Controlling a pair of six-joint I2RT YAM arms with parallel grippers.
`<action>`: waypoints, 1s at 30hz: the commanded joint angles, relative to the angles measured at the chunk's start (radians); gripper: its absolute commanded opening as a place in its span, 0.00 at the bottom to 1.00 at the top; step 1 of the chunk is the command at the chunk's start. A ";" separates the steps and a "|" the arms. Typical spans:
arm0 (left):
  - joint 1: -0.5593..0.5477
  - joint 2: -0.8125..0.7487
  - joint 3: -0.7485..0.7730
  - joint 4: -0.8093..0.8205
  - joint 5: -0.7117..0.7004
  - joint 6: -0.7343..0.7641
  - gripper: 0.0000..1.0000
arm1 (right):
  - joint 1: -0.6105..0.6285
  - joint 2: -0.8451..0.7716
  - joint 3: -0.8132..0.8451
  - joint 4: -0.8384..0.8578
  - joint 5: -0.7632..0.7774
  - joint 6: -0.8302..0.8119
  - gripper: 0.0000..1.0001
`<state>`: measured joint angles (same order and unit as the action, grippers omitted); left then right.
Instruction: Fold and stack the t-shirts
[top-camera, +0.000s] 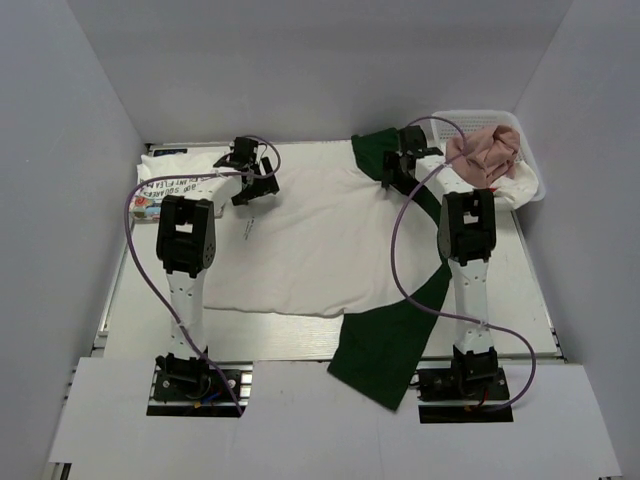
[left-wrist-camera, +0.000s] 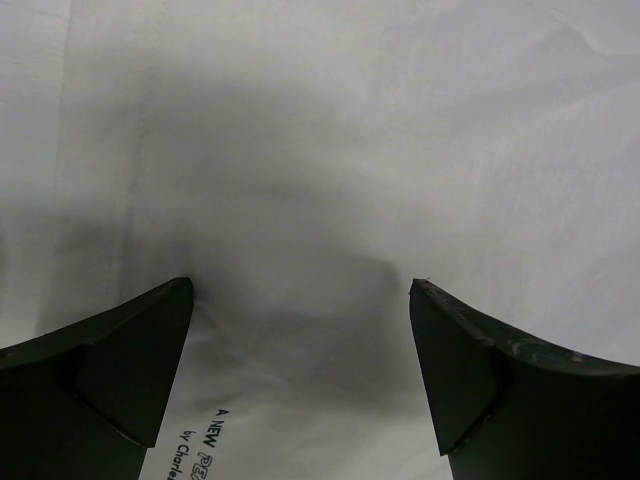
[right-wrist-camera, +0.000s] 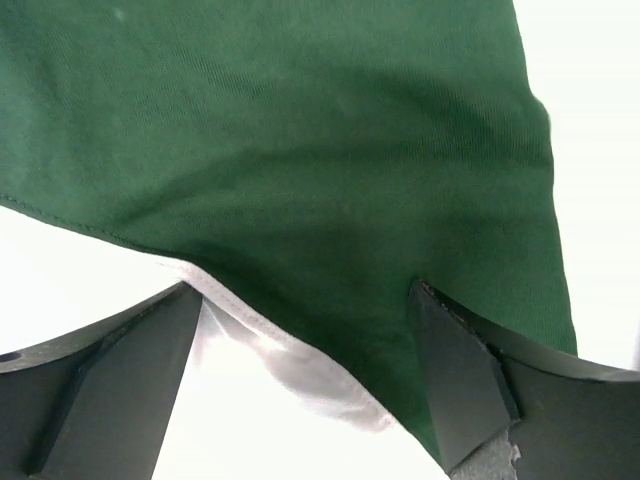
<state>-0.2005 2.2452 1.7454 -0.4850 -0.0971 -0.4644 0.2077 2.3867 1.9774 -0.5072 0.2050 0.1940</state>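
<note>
A white t-shirt with dark green sleeves (top-camera: 320, 240) lies spread across the table; one green sleeve (top-camera: 392, 335) hangs over the near edge, the other (top-camera: 375, 155) lies at the back. My left gripper (top-camera: 255, 175) is open just above white cloth (left-wrist-camera: 320, 180) at the shirt's back left. My right gripper (top-camera: 405, 165) is open over the back green sleeve (right-wrist-camera: 300, 150), its fingers on either side of the sleeve's edge. A folded white shirt with black lettering and cartoon figures (top-camera: 165, 185) lies at the back left. A dusty pink shirt (top-camera: 485, 152) sits in the basket.
A white plastic lattice basket (top-camera: 530, 180) stands at the back right corner. White walls enclose the table on three sides. Purple cables loop from both arms over the cloth.
</note>
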 joint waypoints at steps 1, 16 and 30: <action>0.012 0.051 0.041 -0.122 -0.021 -0.019 1.00 | -0.007 0.144 0.177 -0.102 -0.045 -0.149 0.90; -0.016 -0.171 0.094 -0.107 -0.026 -0.019 1.00 | 0.019 -0.160 0.097 0.050 -0.127 -0.303 0.90; 0.006 -1.214 -1.033 -0.346 -0.196 -0.528 1.00 | 0.101 -1.183 -1.035 0.512 -0.112 0.130 0.90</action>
<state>-0.1963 1.1225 0.8429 -0.6724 -0.2432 -0.8387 0.3000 1.2819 1.0275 -0.0360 0.0547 0.2207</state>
